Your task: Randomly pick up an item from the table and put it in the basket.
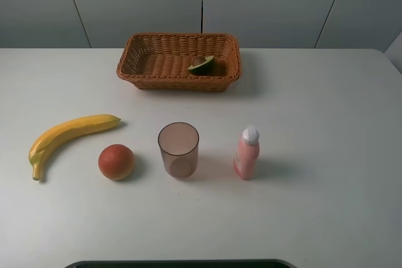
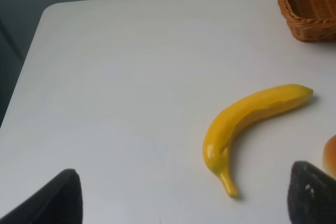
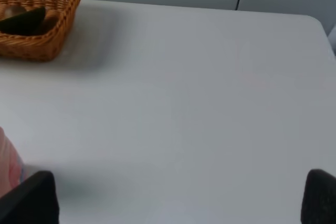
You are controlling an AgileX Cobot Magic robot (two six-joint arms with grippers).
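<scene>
Exterior high view shows the halved avocado (image 1: pixel 202 64) already lying inside the wicker basket (image 1: pixel 134 75), toward its right half, so we judge the placement done and the step in hand to be holding both arms clear.

Neither arm shows in that view. At the left wrist, the left fingers (image 2: pixel 181 200) stand wide apart with nothing between them; the banana (image 2: pixel 247 121) lies on the white surface (image 2: pixel 121 77) ahead of them and nearer one finger, apart from both, and a sliver of the orange-red fruit (image 2: pixel 331 153) sits just beside that same finger. At the right wrist, the right fingers (image 3: pixel 181 203) are equally spread and empty, with bare surface between them, the pink bottle (image 3: pixel 8 158) just outside one finger, and the basket well beyond on that same side, the avocado dark inside it.

To do this well, we keep both pairs of fingers spread and raised off the surface, and avoid sweeping sideways, since the bottle looks tall and easily toppled, and the fruit would roll. The tinted cup (image 1: pixel 178 149) stands between fruit and bottle, also upright.
</scene>
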